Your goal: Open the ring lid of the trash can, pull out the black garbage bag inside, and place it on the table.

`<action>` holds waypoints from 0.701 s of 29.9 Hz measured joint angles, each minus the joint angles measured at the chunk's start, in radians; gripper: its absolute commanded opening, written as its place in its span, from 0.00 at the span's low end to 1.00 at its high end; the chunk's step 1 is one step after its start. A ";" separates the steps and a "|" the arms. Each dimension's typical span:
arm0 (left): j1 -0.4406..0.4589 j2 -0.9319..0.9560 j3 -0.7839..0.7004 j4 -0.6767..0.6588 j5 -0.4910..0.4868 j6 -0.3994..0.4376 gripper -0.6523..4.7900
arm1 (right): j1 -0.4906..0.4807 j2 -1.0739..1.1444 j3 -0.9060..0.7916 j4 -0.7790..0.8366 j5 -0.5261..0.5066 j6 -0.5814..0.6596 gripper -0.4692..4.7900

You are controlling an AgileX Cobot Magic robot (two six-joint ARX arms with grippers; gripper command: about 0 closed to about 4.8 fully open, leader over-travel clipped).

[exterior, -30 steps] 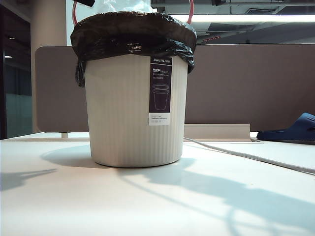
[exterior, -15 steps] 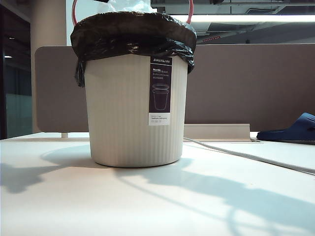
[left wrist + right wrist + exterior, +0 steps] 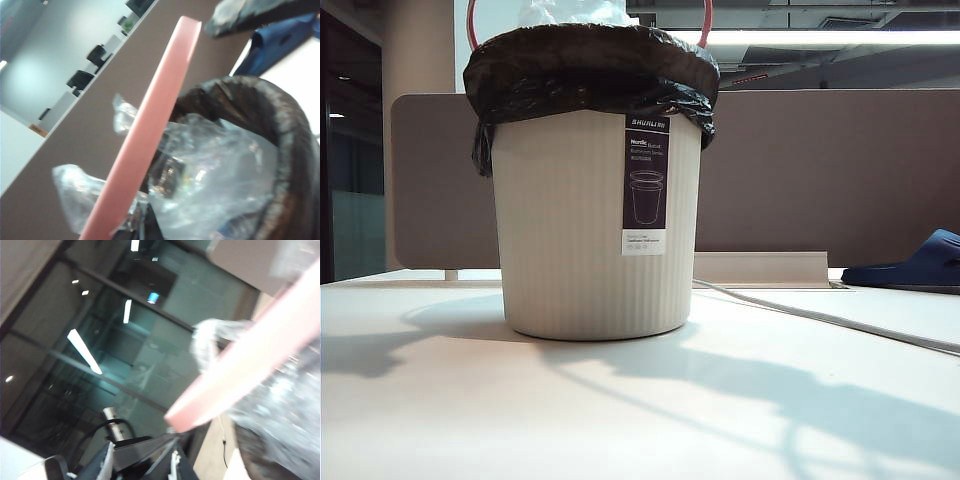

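The cream trash can [image 3: 590, 230] stands mid-table in the exterior view, with the black garbage bag [image 3: 590, 70] folded over its rim and clear plastic [image 3: 570, 12] poking out. The pink ring lid [image 3: 705, 20] stands raised above the rim, its top cut off by the frame. Neither gripper shows in that view. In the left wrist view the ring lid [image 3: 150, 130] runs right past my left gripper [image 3: 150, 231], whose jaws look shut; a clamp on the ring is not visible. My right gripper [image 3: 140, 462] has its fingers apart, just below the ring lid [image 3: 240, 370].
A dark blue slipper [image 3: 915, 265] lies at the back right of the table [image 3: 620, 410]. A pale cable [image 3: 820, 318] runs from the can toward the right edge. The brownish partition [image 3: 820, 170] closes off the back.
The dark gripper part seen at the top left beside the ring has left the exterior view. The arm shadow on the table's left has shifted. Can, bag and ring stay put.
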 measured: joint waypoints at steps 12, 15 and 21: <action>0.000 0.000 0.003 0.048 -0.023 0.045 0.11 | -0.008 -0.112 0.049 -0.223 -0.055 -0.934 0.37; 0.000 0.001 0.006 0.063 -0.023 0.035 0.11 | -0.008 -0.116 0.175 -0.518 0.069 -1.151 0.37; 0.000 0.019 0.030 0.070 -0.027 -0.002 0.11 | -0.007 -0.116 0.374 -0.711 0.134 -1.273 0.37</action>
